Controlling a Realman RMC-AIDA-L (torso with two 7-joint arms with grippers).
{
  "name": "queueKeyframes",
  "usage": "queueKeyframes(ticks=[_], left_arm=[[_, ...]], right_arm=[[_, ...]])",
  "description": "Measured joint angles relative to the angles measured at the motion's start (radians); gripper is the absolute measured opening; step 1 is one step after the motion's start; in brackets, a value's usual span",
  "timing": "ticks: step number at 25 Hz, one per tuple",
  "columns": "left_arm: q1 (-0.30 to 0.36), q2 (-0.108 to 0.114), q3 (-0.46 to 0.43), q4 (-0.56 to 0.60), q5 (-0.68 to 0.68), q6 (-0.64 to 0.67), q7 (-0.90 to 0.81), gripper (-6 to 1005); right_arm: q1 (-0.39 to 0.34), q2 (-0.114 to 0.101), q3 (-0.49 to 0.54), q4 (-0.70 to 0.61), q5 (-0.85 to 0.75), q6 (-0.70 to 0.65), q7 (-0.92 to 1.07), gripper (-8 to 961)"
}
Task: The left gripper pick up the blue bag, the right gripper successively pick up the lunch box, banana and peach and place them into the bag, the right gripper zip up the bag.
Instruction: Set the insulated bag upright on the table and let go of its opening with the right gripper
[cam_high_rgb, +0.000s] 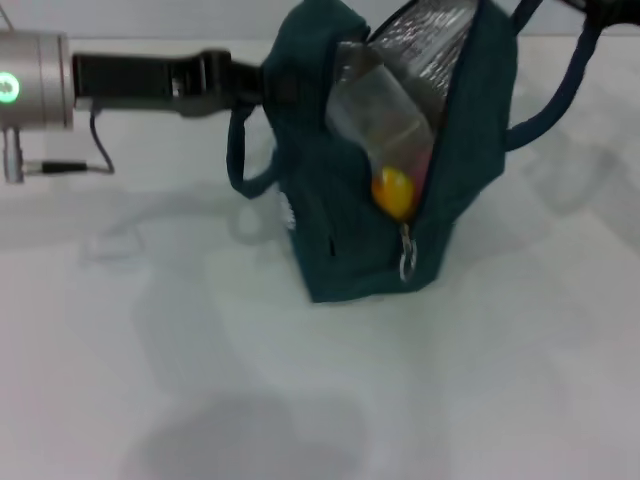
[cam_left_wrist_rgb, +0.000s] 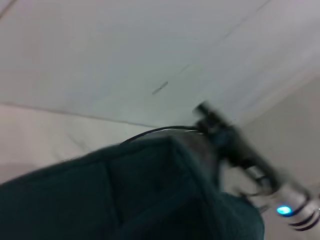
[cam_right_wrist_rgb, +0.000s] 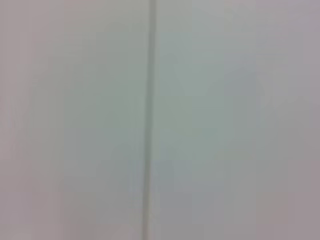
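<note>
Held up above the white surface (cam_high_rgb: 200, 380) in head view: blue bag (cam_high_rgb: 330, 210), long axis vertical, unzipped mouth facing the camera and a bit to the robot's right. Silver lining shows in the upper part of the opening. Inside: clear lunch box (cam_high_rgb: 385, 110), tilted, upper part of the bag; below it something yellow, banana (cam_high_rgb: 393, 192) by the look of it, with a pinkish bit just beside it, can't tell what. Zipper pull (cam_high_rgb: 407, 262) hangs at the low end of the opening. One strap loops off each side. Left gripper (cam_high_rgb: 250, 85) reaches in horizontally from the left to the bag's upper left edge; jaws nearly closed on it.

Left wrist view: bag fabric fills the lower part, the other arm farther off, blurred.

Right wrist view: only pale blank surface with one thin line.
</note>
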Motion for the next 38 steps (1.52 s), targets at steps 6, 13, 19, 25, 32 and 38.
queueKeyframes(ticks=[6, 13, 19, 25, 32, 38], left_arm=[[0.050, -0.028, -0.001, -0.009, -0.001, 0.092, 0.015, 56], [0.043, -0.035, -0.002, -0.178, -0.006, 0.120, 0.129, 56], [0.040, -0.038, -0.006, -0.222, -0.078, 0.114, 0.254, 56], [0.043, -0.033, 0.000, -0.257, -0.151, 0.116, 0.305, 56], [0.055, -0.037, 0.001, -0.284, -0.119, 0.061, 0.309, 56], [0.051, -0.017, -0.004, -0.275, -0.161, 0.139, 0.262, 56]], right_arm=[[-0.101, -0.014, 0.000, -0.081, 0.118, -0.283, 0.022, 716], [-0.172, -0.016, -0.013, -0.103, 0.024, -0.317, 0.153, 709], [-0.159, -0.016, -0.013, -0.057, -0.213, -0.272, 0.354, 702], [-0.164, -0.014, -0.007, -0.060, -0.274, -0.383, 0.422, 696], [-0.182, -0.014, 0.053, -0.079, -0.190, -0.529, 0.410, 688], [-0.227, -0.014, 0.098, -0.239, -0.131, -0.632, 0.423, 682]])
